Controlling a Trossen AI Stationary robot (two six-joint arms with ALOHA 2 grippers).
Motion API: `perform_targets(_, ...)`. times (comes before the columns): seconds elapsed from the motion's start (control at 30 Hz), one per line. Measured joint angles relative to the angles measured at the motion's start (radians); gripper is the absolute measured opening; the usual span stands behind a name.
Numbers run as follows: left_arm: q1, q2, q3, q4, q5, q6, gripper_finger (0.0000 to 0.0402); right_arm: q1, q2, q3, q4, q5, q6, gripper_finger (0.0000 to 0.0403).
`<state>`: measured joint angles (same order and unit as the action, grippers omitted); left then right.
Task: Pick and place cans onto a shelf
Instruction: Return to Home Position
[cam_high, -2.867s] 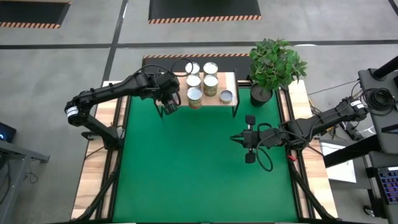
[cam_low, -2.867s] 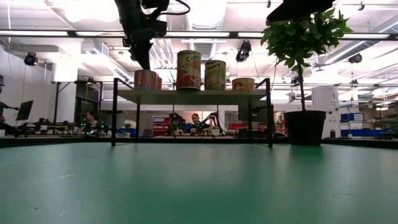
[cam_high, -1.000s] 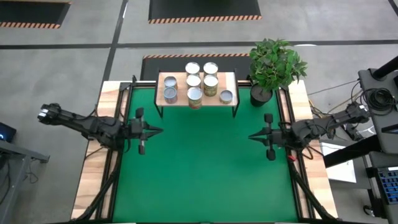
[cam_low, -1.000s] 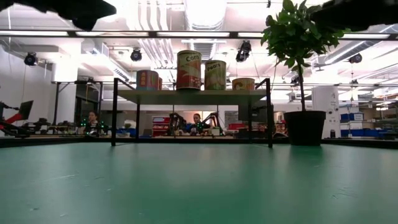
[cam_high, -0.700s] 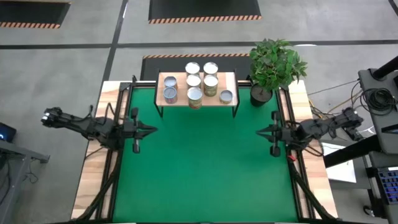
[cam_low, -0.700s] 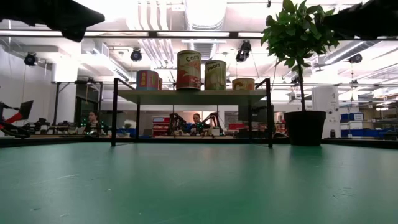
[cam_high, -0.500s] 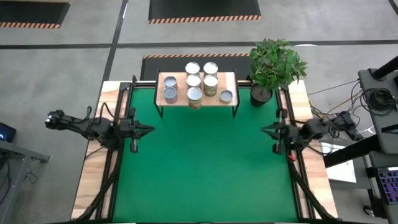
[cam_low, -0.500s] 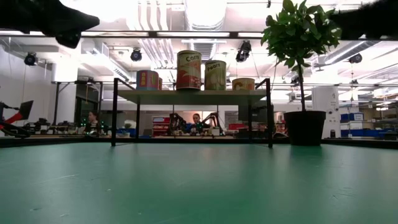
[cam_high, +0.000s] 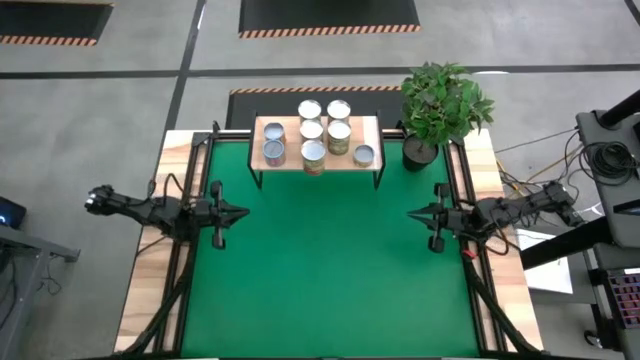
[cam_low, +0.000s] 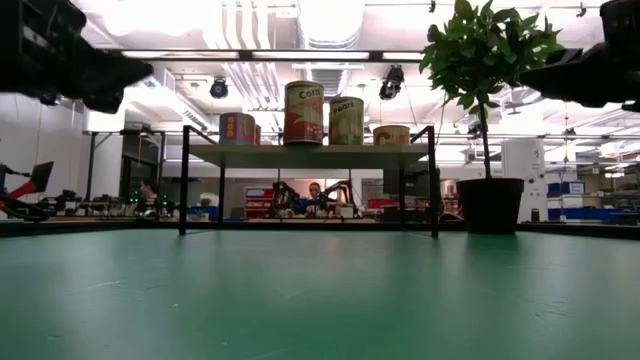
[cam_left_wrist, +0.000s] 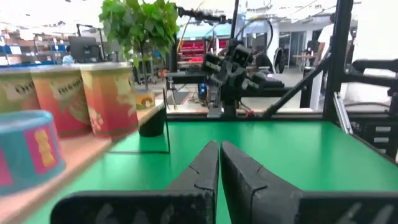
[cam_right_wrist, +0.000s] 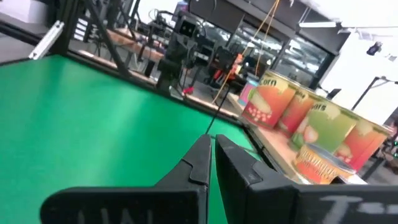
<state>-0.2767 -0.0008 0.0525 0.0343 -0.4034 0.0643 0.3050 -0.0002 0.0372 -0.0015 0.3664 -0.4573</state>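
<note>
left gripper (cam_high: 243, 211): over the left edge of the mat (cam_high: 330, 285), about halfway down the table, tip pointing inward across the green
left fingers (cam_left_wrist: 200, 169): pressed together with only a thin seam between them, nothing held
right gripper (cam_high: 410, 215): over the mat's right edge, at about the same depth, tip pointing inward
right fingers (cam_right_wrist: 198, 158): together, nothing held
grippers vs each other: tip facing tip, well apart, bare green between them
grippers vs shelf: both well apart from it, on its near side
shelf (cam_high: 371, 129): far edge of the mat, centred, black legs standing on the green
cans (cam_high: 313, 152): all those in view stand upright on the shelf top, silver lids up
can layout, high view: two at the left end, one behind the other; a tight block in the middle; one short can alone toward the right end, at the front edge
can layout, low view: tall red-and-yellow "Corn" can in front, a greenish one just right of it, shorter tins on either side
plant (cam_high: 445, 98): black pot (cam_high: 419, 152) just beside the shelf's right end, at the mat's far right corner; in the low view the leaves rise above the can tops
left wrist view: cans lined up along the shelf edge, right arm straight ahead across the mat
right wrist view: cans close by on the shelf, left arm far across the mat
low view: arms show only as dark shapes in the two upper corners
room behind: people at benches, too small for detail
</note>
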Motion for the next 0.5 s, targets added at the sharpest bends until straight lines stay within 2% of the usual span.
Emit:
perform_targets(0.07, 0.0, 0.001, -0.041, 0.037, 0.0, -0.003, 0.0, -0.011, 0.012, -0.021, 0.059, -0.011, 0.017, 0.0013)
perform_targets(0.23, 0.002, 0.004, -0.042, 0.046, -0.002, -0.016, 0.0, -0.036, 0.028, -0.024, 0.081, -0.044, 0.042, 0.0013)
perform_targets(0.4, 0.002, 0.006, -0.042, 0.053, -0.025, -0.056, 0.0, -0.044, 0.03, -0.024, 0.081, 0.155, 0.248, 0.0013)
perform_targets(0.5, 0.002, 0.009, -0.042, 0.054, -0.025, -0.057, 0.0, -0.044, 0.035, -0.025, 0.078, 0.25, 0.302, 0.0013)
